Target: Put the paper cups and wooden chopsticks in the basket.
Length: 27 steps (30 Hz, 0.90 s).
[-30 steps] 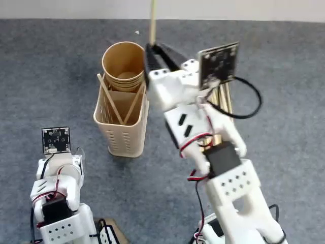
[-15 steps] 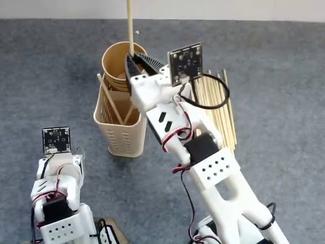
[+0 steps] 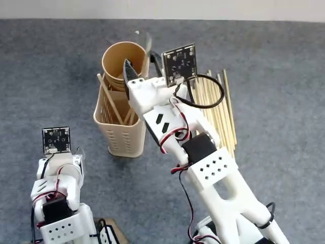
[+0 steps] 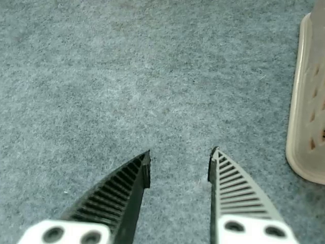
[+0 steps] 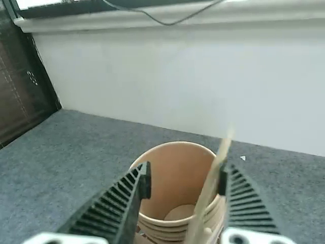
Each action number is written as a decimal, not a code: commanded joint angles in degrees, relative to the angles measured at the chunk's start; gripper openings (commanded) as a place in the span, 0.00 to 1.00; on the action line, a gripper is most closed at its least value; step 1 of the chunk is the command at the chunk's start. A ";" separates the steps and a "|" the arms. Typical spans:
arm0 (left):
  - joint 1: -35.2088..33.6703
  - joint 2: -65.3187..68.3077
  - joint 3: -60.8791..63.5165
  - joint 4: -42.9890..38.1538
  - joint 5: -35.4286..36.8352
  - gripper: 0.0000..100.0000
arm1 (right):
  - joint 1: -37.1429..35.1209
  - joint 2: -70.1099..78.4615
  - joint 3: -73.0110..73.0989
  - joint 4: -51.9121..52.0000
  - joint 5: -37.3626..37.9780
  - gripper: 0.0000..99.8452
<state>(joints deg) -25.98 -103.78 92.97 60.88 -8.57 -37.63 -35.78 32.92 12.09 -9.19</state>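
Right gripper [image 5: 184,178] hung over the stacked paper cups [image 3: 119,61] at the far end of the basket [image 3: 124,134], jaws apart. A blurred chopstick [image 5: 210,190] slanted in front of the cups beside one finger, unclamped. Loose chopsticks [image 3: 219,109] lay beside that arm. Left gripper [image 4: 181,155] was parted and empty over open grey carpet [image 3: 61,66], near the basket's rim. White wall [image 5: 177,76] behind.

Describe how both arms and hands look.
The left arm and right arm are white plastic with black motors, red and black wires and a square black board at the wrist. The left hand and right hand have pointed, ribbed fingers.
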 commanded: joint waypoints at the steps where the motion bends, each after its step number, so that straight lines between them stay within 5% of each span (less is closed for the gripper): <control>1: 0.66 -0.31 -0.31 -1.23 -0.79 0.21 | 1.10 -0.75 -0.92 0.40 0.00 0.22; 4: 0.75 -0.31 -0.31 -1.23 -0.79 0.21 | 5.14 -4.35 -3.47 2.59 5.45 0.22; 11: 0.75 -0.31 -0.31 -1.23 -0.79 0.21 | 20.53 -13.67 -15.08 39.96 16.44 0.22; 14: 0.75 -0.31 -0.31 -0.97 -0.79 0.21 | 26.51 -9.54 -7.52 44.79 25.85 0.22; 20: 0.84 -0.31 -0.31 -0.88 -0.79 0.21 | 36.26 4.26 11.74 28.35 38.33 0.22; 27: 1.71 -0.31 -0.31 -0.88 -0.79 0.21 | 42.51 24.75 13.23 11.65 39.47 0.22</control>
<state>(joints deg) -25.19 -103.78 92.97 60.88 -8.57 2.90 -17.32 48.48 27.91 29.49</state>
